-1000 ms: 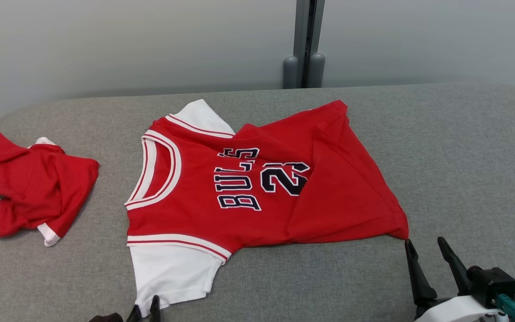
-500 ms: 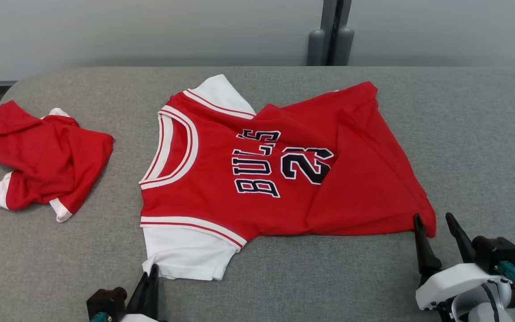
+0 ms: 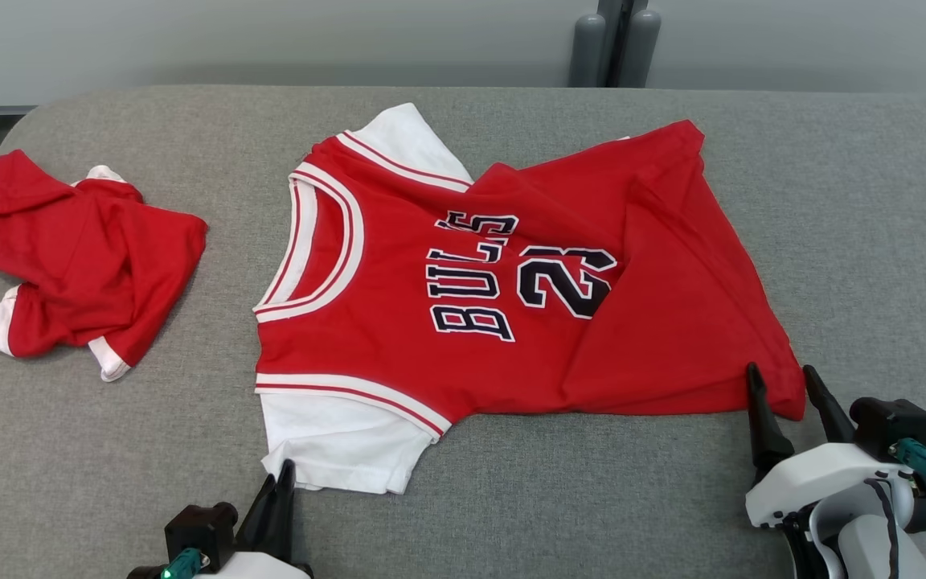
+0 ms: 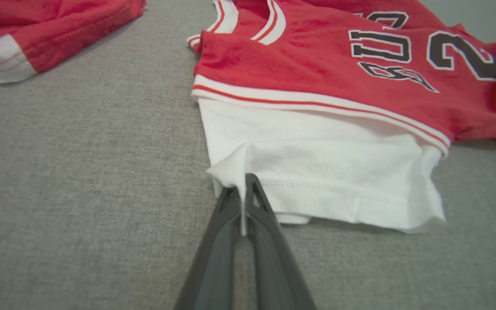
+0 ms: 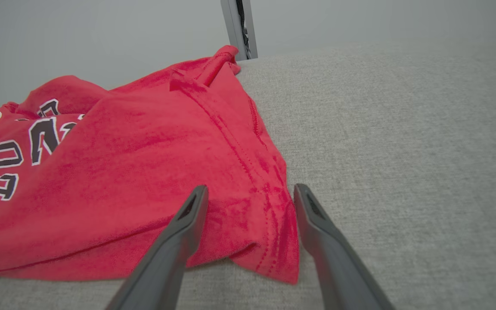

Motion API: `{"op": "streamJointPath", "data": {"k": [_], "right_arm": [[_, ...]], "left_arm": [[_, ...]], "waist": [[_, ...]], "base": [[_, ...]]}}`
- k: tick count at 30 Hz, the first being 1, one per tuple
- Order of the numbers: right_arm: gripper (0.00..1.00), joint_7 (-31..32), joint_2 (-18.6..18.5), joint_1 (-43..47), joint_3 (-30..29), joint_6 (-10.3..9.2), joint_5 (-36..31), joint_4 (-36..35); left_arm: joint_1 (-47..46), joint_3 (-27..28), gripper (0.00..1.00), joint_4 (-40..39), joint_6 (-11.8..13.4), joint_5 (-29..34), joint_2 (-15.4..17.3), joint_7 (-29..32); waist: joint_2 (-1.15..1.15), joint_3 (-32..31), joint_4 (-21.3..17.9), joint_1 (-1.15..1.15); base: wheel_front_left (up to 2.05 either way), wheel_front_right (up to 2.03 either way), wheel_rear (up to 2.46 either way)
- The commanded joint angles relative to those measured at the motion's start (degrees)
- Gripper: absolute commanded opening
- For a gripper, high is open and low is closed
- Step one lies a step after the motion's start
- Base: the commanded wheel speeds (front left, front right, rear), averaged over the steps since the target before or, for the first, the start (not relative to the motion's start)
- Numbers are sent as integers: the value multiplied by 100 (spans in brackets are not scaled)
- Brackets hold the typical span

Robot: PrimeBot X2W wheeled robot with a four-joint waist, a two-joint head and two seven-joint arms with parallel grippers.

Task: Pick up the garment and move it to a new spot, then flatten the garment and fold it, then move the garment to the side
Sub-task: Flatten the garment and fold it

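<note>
This looks like a robot test room or lab rather than a home. A wide bench (image 3: 873,201) padded in grey fabric, with rounded corners, stands against plain pale wall panels (image 3: 270,40) joined by a grey post (image 3: 589,52).

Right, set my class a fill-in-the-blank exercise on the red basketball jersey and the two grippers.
The left gripper is shut on the ____ sleeve of the red basketball jersey.
The right gripper is ____ around the jersey's hem corner.
The jersey's printed number is ____.
A crumpled red-and-white garment lies on the grey fabric surface to the robot's ____.
Missing: white; open; 23; left.
</note>
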Motion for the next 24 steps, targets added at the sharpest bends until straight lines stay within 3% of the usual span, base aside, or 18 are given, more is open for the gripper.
{"op": "streamJointPath", "data": {"k": [1, 22, 23, 24], "right_arm": [[100, -27, -33, -81, 54, 0, 31, 21], [100, -27, -38, -166, 58, 0, 300, 281], [90, -27, -36, -167, 80, 0, 324, 285], [64, -27, -37, -171, 92, 0, 355, 268]], "left_arm": [[-104, 6, 0, -26, 19, 2, 24, -2], [-69, -1, 0, -15, 22, 37, 24, -2], [-66, -3, 0, -18, 22, 41, 24, -2], [-67, -3, 0, -23, 22, 33, 25, -2]], "waist": [[0, 5, -2, 0], [0, -29, 34, 0], [0, -31, 31, 0], [0, -29, 28, 0]], "base": [[0, 0, 0], [0, 0, 0], [0, 0, 0], [0, 0, 0]]}}
